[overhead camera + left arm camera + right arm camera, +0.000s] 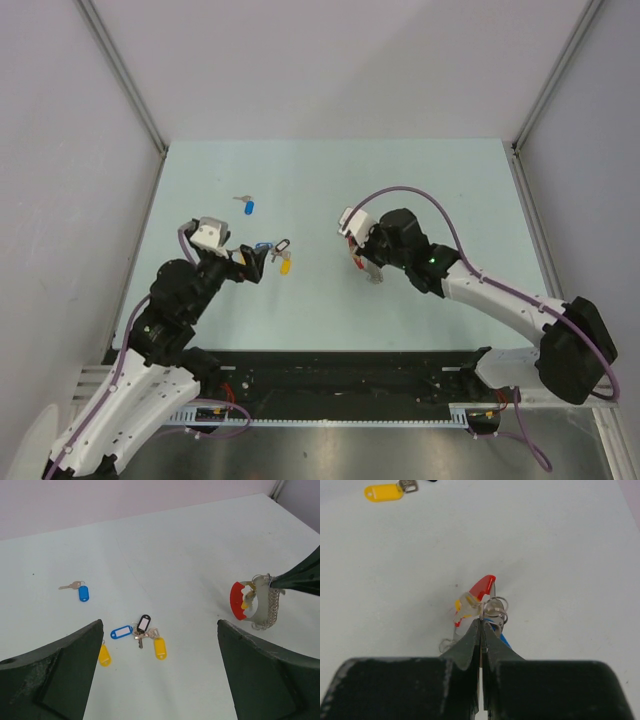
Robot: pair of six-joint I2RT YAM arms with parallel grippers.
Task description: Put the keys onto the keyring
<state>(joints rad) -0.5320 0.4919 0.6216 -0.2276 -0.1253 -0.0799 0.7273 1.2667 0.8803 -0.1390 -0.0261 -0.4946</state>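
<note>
Left fingers [60, 680]: spread fully apart and holding nothing. They are poised high over the pale green tabletop [430, 180], just short of a cluster of small silver keys with plastic tags [145, 632].

Cluster: lying flat on the tabletop. It comprises a black tag [144, 622], a blue-rimmed tag [121, 632] and a yellow tag [159, 648], with the metal blades bunched together between them. A second yellow tag [104, 656] lies at 8 o'clock of the cluster, partly hidden by the left finger.

Lone silver key with a solid blue tag [249, 207]: lying apart, at 11 o'clock of the cluster in the top view.

Right fingers [465, 650]: pressed fully together, pinching the metal side of the large ring of red plastic arc and silvery links [237, 600]. The ring stands upright, its lower edge at or just above the tabletop; which cannot be told. It sits at 3 o'clock of the cluster, well apart from it.

A yellow piece [244, 602] hangs inside the ring. The right wrist view shows something blue close under the fingers, too hidden to identify.
</note>
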